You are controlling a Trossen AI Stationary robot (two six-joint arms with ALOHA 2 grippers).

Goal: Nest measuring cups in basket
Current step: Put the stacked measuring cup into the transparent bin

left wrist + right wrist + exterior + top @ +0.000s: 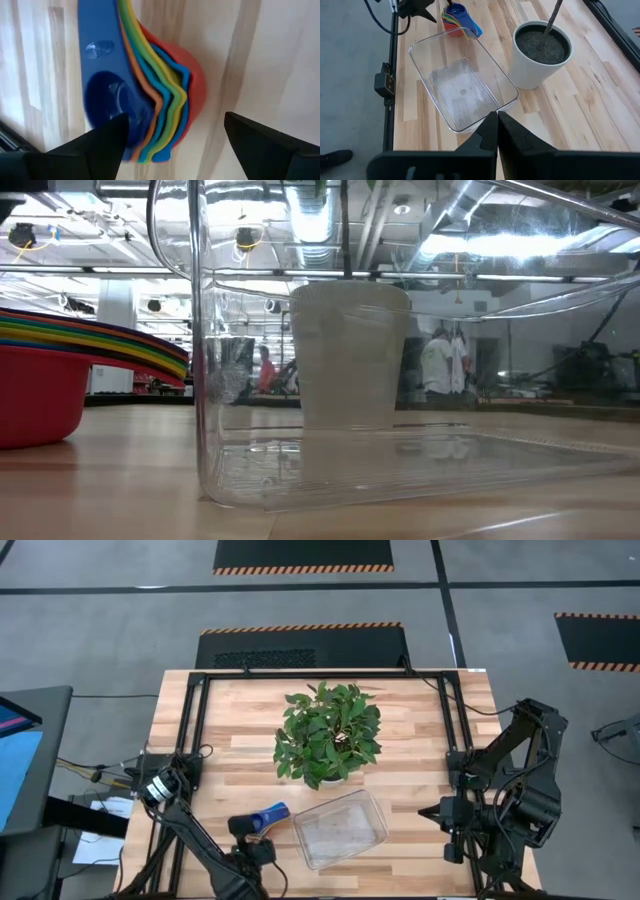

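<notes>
The fingers of the left gripper stand wide apart, one on each side of the measuring cups, gripping nothing; in the left wrist view the nested stack sits in the gap just ahead of the tips, dark blue cup uppermost, then orange, yellow, green and light blue rims fanned beneath it, with the red cup at the bottom. The stack rests on the wooden table, outside the basket, which lies just beside it on the side away from the left arm. The clear basket holds none of the cups. In the low view the red cup's bowl sits on the tabletop close to the basket's near wall. A potted plant stands past the basket. The right gripper waits near the table's right edge with its fingers pressed together, empty, the basket ahead of their tips
</notes>
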